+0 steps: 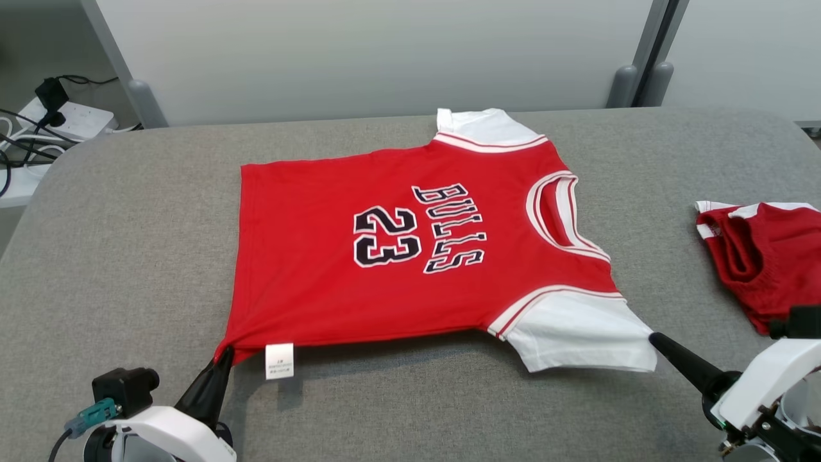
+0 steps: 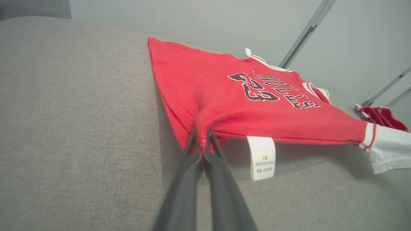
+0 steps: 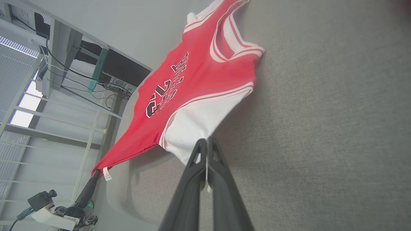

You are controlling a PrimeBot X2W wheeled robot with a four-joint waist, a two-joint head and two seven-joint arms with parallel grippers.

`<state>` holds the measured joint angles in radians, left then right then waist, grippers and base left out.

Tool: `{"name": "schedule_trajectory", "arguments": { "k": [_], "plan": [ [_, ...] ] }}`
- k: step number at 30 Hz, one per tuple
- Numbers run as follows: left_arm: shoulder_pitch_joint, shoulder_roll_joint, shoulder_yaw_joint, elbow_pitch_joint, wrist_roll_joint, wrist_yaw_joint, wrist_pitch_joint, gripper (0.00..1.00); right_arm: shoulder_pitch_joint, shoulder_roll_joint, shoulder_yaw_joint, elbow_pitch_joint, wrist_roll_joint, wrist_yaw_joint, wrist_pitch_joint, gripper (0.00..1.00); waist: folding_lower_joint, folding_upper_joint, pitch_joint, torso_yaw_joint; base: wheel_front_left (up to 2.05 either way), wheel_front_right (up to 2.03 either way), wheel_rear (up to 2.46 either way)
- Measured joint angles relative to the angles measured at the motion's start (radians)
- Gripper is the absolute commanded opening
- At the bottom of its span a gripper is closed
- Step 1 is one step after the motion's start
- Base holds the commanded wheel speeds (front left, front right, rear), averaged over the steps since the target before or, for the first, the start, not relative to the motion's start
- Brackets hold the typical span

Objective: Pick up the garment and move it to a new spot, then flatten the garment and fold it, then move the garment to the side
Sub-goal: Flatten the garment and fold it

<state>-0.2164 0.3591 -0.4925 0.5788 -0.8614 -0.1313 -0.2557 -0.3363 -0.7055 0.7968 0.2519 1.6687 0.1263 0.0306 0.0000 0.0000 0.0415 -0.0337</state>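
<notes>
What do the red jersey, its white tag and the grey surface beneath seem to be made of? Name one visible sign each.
Jersey: soft matte knit fabric, perhaps cotton or polyester; it puckers at its pinched corner.
Tag: thin smooth cloth label, possibly satin; it hangs limp, printed.
Surface: coarse woven upholstery, matte; flecked weave shows, rounded edges suggest padding.

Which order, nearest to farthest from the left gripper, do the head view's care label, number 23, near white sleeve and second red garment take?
1. care label, on the jersey hem just right of the left gripper.
2. number 23, farther back, centre.
3. near white sleeve, toward the right.
4. second red garment, far right.
</notes>
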Motion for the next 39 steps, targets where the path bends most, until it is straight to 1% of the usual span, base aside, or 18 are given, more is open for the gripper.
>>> {"name": "schedule_trajectory", "arguments": {
  "k": [6, 11, 12, 13, 14, 15, 16, 21, 23, 28, 30, 32, 34, 39],
  "plan": [
    [0.014, 0.0, 0.009, 0.01, 0.021, 0.0, 0.0, 0.0, 0.041, -0.021, -0.014, -0.012, 0.006, 0.0, 0.004, 0.0, 0.0, 0.0, -0.013, -0.001, 0.0, 0.0, 0.0],
    [0.031, -0.001, 0.015, 0.018, 0.027, 0.0, 0.0, 0.0, 0.065, -0.021, -0.014, -0.011, 0.005, 0.0, 0.004, 0.0, 0.0, 0.0, -0.015, 0.002, 0.0, 0.0, 0.0],
    [0.031, -0.001, 0.015, 0.02, 0.027, 0.0, 0.0, 0.15, 0.065, -0.021, -0.013, -0.01, -0.002, 0.0, 0.005, 0.0, 0.0, 0.0, -0.012, 0.003, 0.0, 0.0, 0.0],
    [0.031, -0.002, 0.013, 0.025, 0.03, 0.0, 0.0, 0.33, 0.065, -0.02, -0.008, -0.007, -0.009, 0.0, 0.012, 0.0, 0.0, 0.0, -0.01, 0.004, 0.0, 0.0, 0.0],
    [0.031, -0.004, 0.01, 0.034, 0.037, 0.0, 0.0, 0.47, 0.065, -0.019, -0.002, -0.002, -0.016, 0.0, 0.022, 0.21, 0.0, 0.0, -0.007, 0.005, 0.0, 0.0, 0.0],
    [0.031, -0.006, 0.005, 0.044, 0.046, 0.0, 0.0, 0.99, 0.065, -0.016, 0.006, 0.009, -0.024, 0.0, 0.027, 0.5, 0.0, 0.0, -0.004, 0.007, 0.0, 0.0, 0.0],
    [0.031, -0.008, -0.001, 0.05, 0.053, 0.0, 0.0, 1.0, 0.064, -0.015, 0.016, 0.023, -0.037, 0.0, 0.032, 1.0, 0.0, 0.0, -0.002, 0.008, 0.0, 0.0, 0.0],
    [0.031, -0.024, -0.01, 0.081, 0.079, 0.0, 0.0, 1.0, 0.064, -0.016, 0.024, 0.071, -0.087, 0.0, 0.024, 1.0, 0.0, 0.0, 0.007, 0.018, 0.0, 0.0, 0.0],
    [0.031, -0.025, 0.005, 0.085, 0.103, 0.0, 0.0, 1.0, 0.06, -0.018, 0.021, 0.094, -0.123, 0.0, -0.015, 1.0, 0.0, 0.0, 0.008, 0.021, 0.0, 0.0, 0.0],
    [0.031, -0.047, 0.119, 0.07, 0.197, 0.0, 0.0, 1.0, 0.024, -0.016, 0.012, 0.161, -0.265, 0.0, -0.185, 1.0, 0.0, 0.0, 0.004, 0.027, 0.0, 0.0, 0.0],
    [0.038, -0.069, 0.167, 0.052, 0.249, 0.0, 0.0, 1.0, -0.003, 0.002, 0.001, 0.194, -0.327, 0.0, -0.242, 1.0, 0.0, 0.0, 0.001, 0.03, 0.0, 0.0, 0.0],
    [0.056, -0.097, 0.221, 0.031, 0.307, 0.0, 0.0, 1.0, -0.024, 0.028, -0.021, 0.225, -0.392, 0.0, -0.267, 1.0, 0.0, 0.0, -0.004, 0.032, 0.0, 0.0, 0.0],
    [0.075, -0.121, 0.267, 0.009, 0.364, 0.001, 0.0, 1.0, -0.034, 0.063, -0.069, 0.254, -0.464, 0.0, -0.274, 1.0, 0.0, 0.0, -0.009, 0.033, 0.0, 0.0, 0.0],
    [0.112, -0.178, 0.382, -0.058, 0.475, 0.014, 0.0, 1.0, -0.026, 0.166, -0.313, 0.242, -0.715, 0.0, -0.278, 1.0, 0.0, 0.0, -0.023, 0.03, 0.0, 0.0, 0.0]
  ]
}}
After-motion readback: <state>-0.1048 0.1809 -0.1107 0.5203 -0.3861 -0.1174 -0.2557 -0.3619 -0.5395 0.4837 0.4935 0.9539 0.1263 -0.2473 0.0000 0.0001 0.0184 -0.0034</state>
